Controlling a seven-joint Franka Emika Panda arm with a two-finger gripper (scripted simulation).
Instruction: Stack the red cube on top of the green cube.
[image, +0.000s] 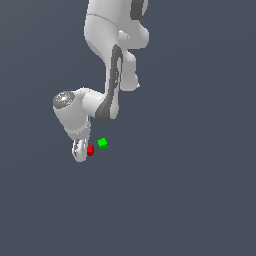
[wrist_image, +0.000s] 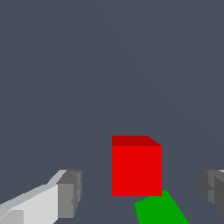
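Note:
The red cube (image: 90, 149) lies on the grey floor, right beside my white gripper (image: 81, 151) on the exterior view's right of it. The green cube (image: 102, 144) lies a short way further to the exterior view's right, apart from the red one. In the wrist view the red cube (wrist_image: 136, 166) sits between my two grey fingertips (wrist_image: 70, 194), with clear gaps on both sides. Part of the green cube (wrist_image: 159, 211) shows beside it. The gripper (wrist_image: 140, 192) is open and holds nothing.
The white arm (image: 107, 65) reaches down from the top of the exterior view. The plain grey floor (image: 190, 190) spreads all around with no other objects on it.

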